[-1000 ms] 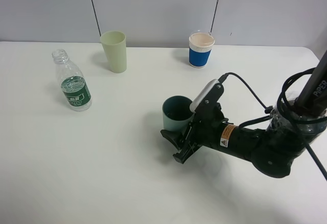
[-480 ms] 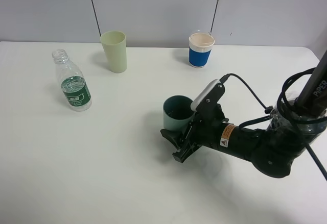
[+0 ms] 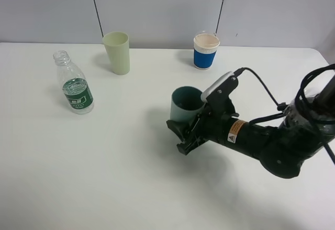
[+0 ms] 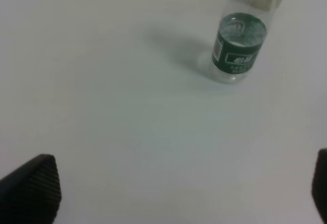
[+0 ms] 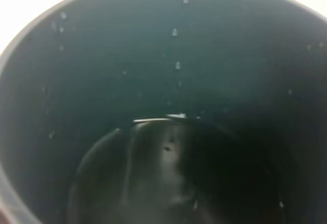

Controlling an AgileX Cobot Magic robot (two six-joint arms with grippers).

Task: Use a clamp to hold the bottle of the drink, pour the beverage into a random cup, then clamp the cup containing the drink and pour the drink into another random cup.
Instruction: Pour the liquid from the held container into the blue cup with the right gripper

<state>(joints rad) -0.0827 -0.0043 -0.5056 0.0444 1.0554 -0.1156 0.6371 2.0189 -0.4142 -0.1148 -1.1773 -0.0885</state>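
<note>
Teal cup (image 3: 183, 103) (base behind hand (image 3: 178, 137))

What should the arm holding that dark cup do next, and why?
Probably carry the teal cup up and toward the blue paper cup, keeping it level. The right gripper is clamped on it, the right wrist view shows liquid inside, and the paper cup stands nearest, so it looks the likeliest place to pour.

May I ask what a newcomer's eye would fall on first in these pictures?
The black right gripper, shut on the dark teal cup near the middle of the table; the wrist view shows liquid pooled inside it. Next, the uncapped bottle at the left, and the pale green cup and blue-sleeved cup at the back.
</note>
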